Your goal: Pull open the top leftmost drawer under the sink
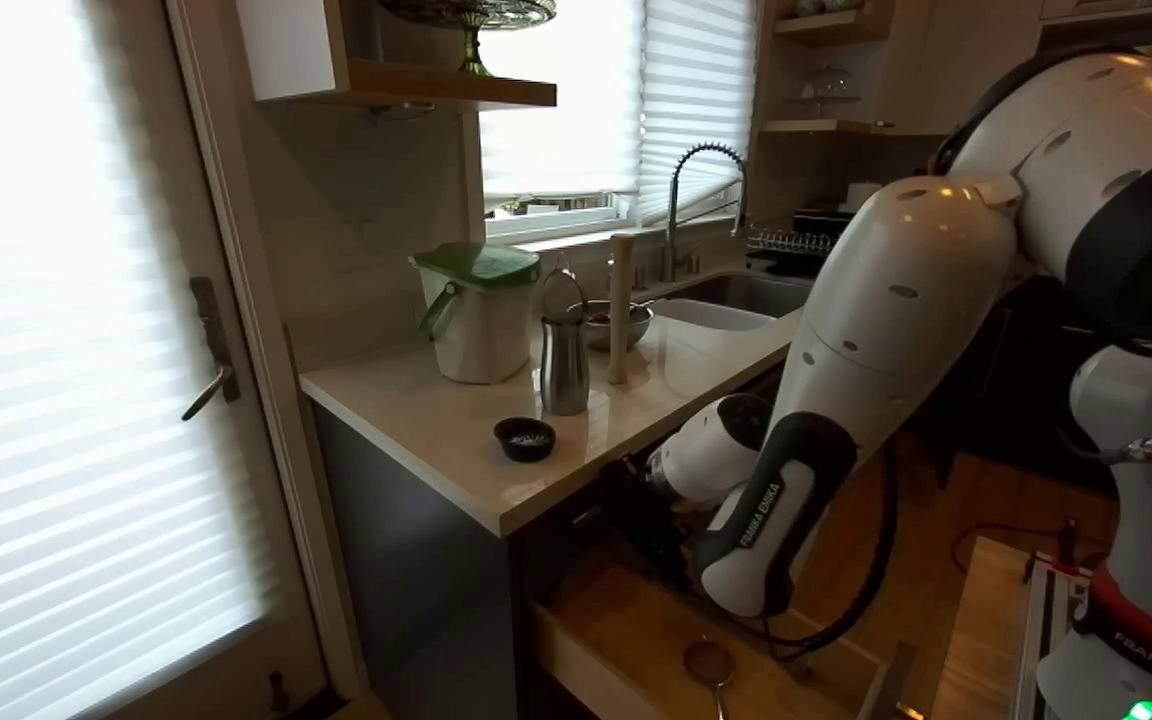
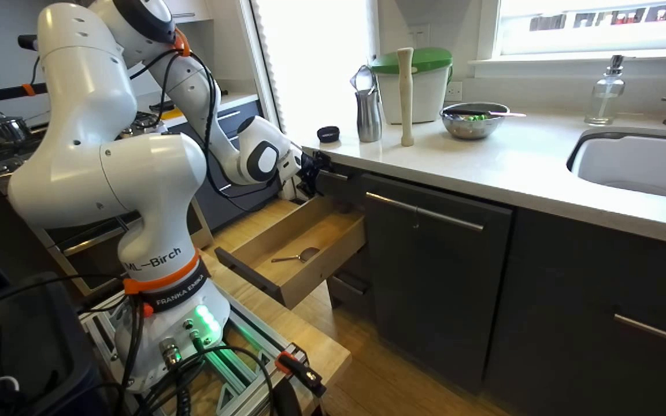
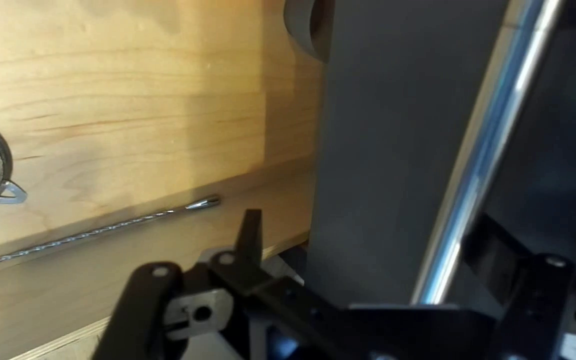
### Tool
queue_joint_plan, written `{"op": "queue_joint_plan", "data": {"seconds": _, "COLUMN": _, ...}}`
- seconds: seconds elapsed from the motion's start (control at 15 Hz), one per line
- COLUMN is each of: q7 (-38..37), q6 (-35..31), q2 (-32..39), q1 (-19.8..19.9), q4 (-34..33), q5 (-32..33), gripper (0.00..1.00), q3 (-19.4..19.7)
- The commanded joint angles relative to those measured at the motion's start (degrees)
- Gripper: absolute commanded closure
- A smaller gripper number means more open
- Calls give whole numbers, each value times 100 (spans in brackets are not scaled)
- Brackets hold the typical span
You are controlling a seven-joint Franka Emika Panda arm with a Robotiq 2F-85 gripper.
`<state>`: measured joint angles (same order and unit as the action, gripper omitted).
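One top drawer [image 2: 341, 188], seemingly lengthwise along countertop [image 2: 518, 157]

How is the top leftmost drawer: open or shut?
It looks shut: the top leftmost drawer lies about flush with the dark panel beside it, above the open drawer.

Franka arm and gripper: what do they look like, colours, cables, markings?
The Franka Emika Panda arm is glossy white and rounded, with black bands. Black cables run along it, gathered by an orange strap. Near its base it reads ML-Birch and FRANKA EMIKA, above a glowing green light. The Robotiq gripper is black and angular, with silvery plates.
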<state>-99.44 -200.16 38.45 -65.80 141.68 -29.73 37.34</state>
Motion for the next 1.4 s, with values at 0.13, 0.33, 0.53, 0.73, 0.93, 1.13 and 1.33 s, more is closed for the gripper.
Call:
{"op": "queue_joint_plan", "data": {"seconds": 0.13, "q7": 476, "q6": 828, "q2": -249, "q1": -825, "q4": 401, "q5": -210, "gripper": 0, "q3": 629}}
{"op": "queue_joint_plan", "data": {"seconds": 0.33, "q7": 705, "q6": 1355, "q2": -525, "q1": -1447, "q4": 657, "q5": -69, "gripper": 0, "q3": 1147}}
{"op": "queue_joint_plan", "data": {"seconds": 0.53, "q7": 694, "q6": 2112, "q2": -710, "q1": -1946, "q4": 936, "q5": -16, "gripper": 0, "q3": 1409}}
{"op": "queue_joint_plan", "data": {"seconds": 0.73, "q7": 271, "q6": 1845, "q2": -549, "q1": -2576, "q4": 1137, "q5": -252, "gripper": 0, "q3": 1651}}
{"op": "queue_joint_plan", "data": {"seconds": 0.93, "q7": 21, "q6": 926, "q2": -641, "q1": -3132, "q4": 1357, "q5": -465, "gripper": 0, "q3": 1965}}
{"op": "queue_joint_plan", "data": {"seconds": 1.13, "q7": -242, "q6": 325, "q2": -646, "q1": -2951, "q4": 1268, "q5": -591, "gripper": 0, "q3": 1827}}
{"op": "queue_joint_plan", "data": {"seconds": 1.33, "q7": 36, "q6": 106, "q2": -770, "q1": -2115, "q4": 1040, "q5": -1043, "gripper": 0, "q3": 1238}}
